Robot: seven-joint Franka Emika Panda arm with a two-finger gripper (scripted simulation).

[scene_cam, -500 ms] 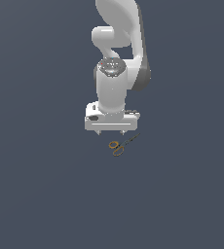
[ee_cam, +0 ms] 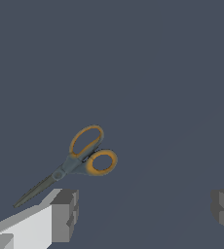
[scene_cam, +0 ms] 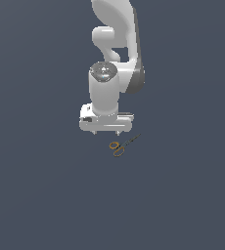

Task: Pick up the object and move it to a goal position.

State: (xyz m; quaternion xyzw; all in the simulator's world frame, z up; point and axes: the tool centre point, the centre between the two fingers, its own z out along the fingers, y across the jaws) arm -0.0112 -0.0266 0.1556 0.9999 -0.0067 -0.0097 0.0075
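Observation:
The object, a tiny pair of scissors (scene_cam: 123,145) with two orange-yellow ring handles and thin dark blades, lies flat on the dark grey floor. My gripper (scene_cam: 106,133) hangs just above the floor, a little toward the exterior view's left of the scissors and apart from them. Its two short fingers point down and stand wide apart with nothing between them. In the wrist view the scissors (ee_cam: 74,164) lie beyond one grey fingertip (ee_cam: 65,214), outside the gap of the gripper (ee_cam: 145,214), blades angled toward that finger.
Only the plain dark grey floor (scene_cam: 46,195) surrounds the scissors. The white arm (scene_cam: 115,44) rises behind the gripper.
The hand has shifted slightly toward the exterior view's left and sunk a little. The scissors have not moved.

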